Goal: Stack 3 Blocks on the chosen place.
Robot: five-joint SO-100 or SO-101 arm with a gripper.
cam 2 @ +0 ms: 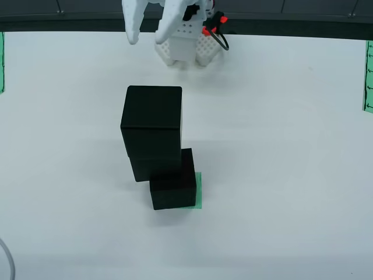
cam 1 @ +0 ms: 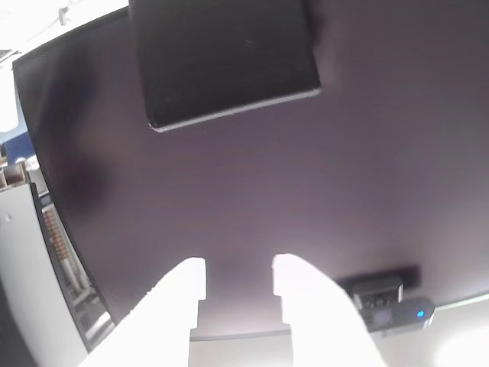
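1. Three matte black plastic cubes (cam 2: 156,146) stand stacked in the view from above, leaning like a crooked tower; the top cube (cam 2: 152,108) overhangs the bottom cube (cam 2: 173,186).
2. The bottom one sits on the green-and-white striped square patch (cam 2: 199,190) (only a sliver shows at its right side).
3. The white two-finger gripper (cam 1: 239,279) holds its jaws nearly shut, nothing between them, in the view that rides on it.
4. Beyond the fingertips (cam 1: 187,279) lies a dark glossy surface (cam 1: 252,206), with a black block shape (cam 1: 225,61) further ahead.
5. From above, the gripper (cam 2: 148,29) hangs well clear of the stack.
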